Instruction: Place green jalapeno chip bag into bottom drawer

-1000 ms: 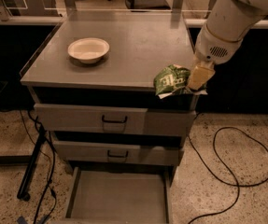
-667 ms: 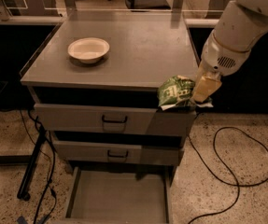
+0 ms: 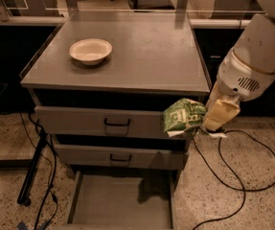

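Pinching the crinkly green jalapeno chip bag (image 3: 185,116), my tool (image 3: 208,126) is hovering at the near right corner of the grey desk (image 3: 142,56); dropping from here, I am probably risking missing the grey metal bottom drawer (image 3: 122,206).

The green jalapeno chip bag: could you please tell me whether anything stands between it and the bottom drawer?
Nothing visible does. The hand holds the green jalapeno chip bag in the air by the cabinet's right front corner, and the bottom drawer sits pulled open below and to the left, its floor bare.
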Tool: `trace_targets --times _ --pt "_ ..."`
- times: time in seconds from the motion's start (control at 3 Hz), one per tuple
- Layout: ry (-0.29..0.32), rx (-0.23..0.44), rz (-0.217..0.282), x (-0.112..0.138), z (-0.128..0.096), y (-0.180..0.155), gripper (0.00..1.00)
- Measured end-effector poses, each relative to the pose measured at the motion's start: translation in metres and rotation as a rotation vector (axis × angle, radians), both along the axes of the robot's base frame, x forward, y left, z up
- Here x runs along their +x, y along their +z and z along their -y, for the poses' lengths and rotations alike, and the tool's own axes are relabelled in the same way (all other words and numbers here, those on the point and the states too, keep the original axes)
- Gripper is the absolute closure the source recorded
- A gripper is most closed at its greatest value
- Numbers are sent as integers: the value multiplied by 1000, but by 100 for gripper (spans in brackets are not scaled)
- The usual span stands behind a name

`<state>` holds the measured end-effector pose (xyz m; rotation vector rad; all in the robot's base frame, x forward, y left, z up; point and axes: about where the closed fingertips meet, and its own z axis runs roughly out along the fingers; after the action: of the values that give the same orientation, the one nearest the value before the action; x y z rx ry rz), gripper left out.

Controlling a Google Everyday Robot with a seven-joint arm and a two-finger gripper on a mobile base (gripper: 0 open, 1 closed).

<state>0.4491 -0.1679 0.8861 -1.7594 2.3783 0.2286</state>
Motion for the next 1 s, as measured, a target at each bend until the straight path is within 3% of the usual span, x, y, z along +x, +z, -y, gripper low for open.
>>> trace_targets --times 0.67,1.0 --pt "6 16 -26 -3 -5 -12 100" --pt "16 38 -104 -22 -20 -48 100"
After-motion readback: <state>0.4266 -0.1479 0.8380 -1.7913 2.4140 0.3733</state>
